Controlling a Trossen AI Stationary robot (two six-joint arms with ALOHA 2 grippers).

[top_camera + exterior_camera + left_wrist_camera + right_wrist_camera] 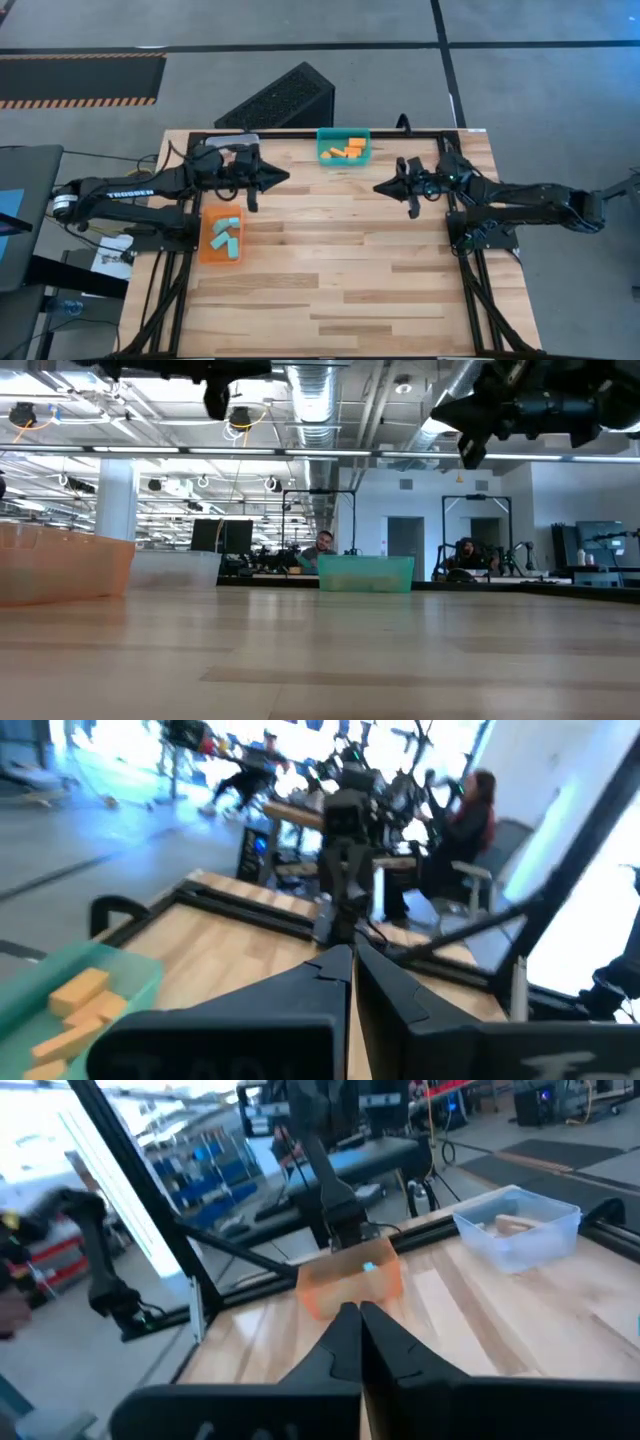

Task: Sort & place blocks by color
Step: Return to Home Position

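1. Orange blocks lie in the teal bin at the table's twelve o'clock edge, seen from above. They overlap, so their number is hard to tell.
2. Teal blocks lie in the orange bin at nine o'clock, packed close together.
3. Tan blocks sit in the clear bin near eleven o'clock. From above, the left arm covers much of that bin. The right wrist view shows the blocks only as a pale blur.
4. Left pincer hangs over the table towards ten o'clock, its fingers pressed together tip to tip.
5. Right pincer faces it from towards two o'clock, likewise pressed together. The low view cuts both arms off at its upper edge.
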